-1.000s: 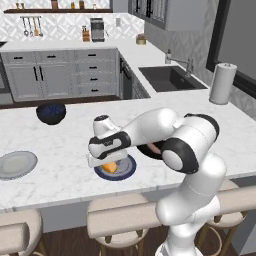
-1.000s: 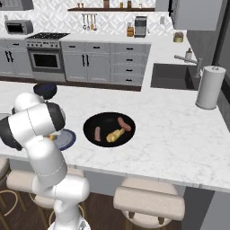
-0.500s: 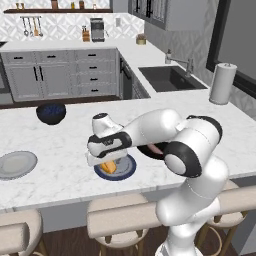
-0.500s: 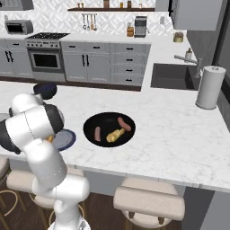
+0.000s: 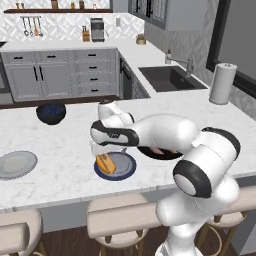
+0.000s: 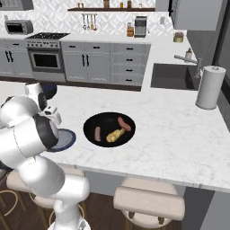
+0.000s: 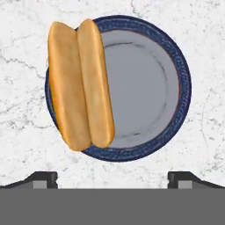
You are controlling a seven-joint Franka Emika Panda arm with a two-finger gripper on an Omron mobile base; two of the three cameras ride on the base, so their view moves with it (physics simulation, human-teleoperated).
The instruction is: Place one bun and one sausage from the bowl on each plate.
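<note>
On the far left the light grey plate (image 5: 17, 164) is bare. Next comes the dark blue plate (image 7: 169, 83), and a bun (image 7: 79, 83) lies along one side of it, partly over the rim. My gripper (image 7: 112, 178) hangs above this plate with its jaws wide apart, holding nothing. To the right, the black bowl (image 6: 90, 123) holds two sausages (image 6: 124, 123) and a second bun (image 6: 114, 134). I judge the sausage light, firm and a little slippery, so I would grip it across its middle.

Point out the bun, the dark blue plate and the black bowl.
bun (image 7: 79, 83), hand view, middle of the split top.
dark blue plate (image 7: 145, 83), hand view, bare pale centre.
black bowl (image 6: 108, 122), right base view, bare dark floor between the sausages.
</note>
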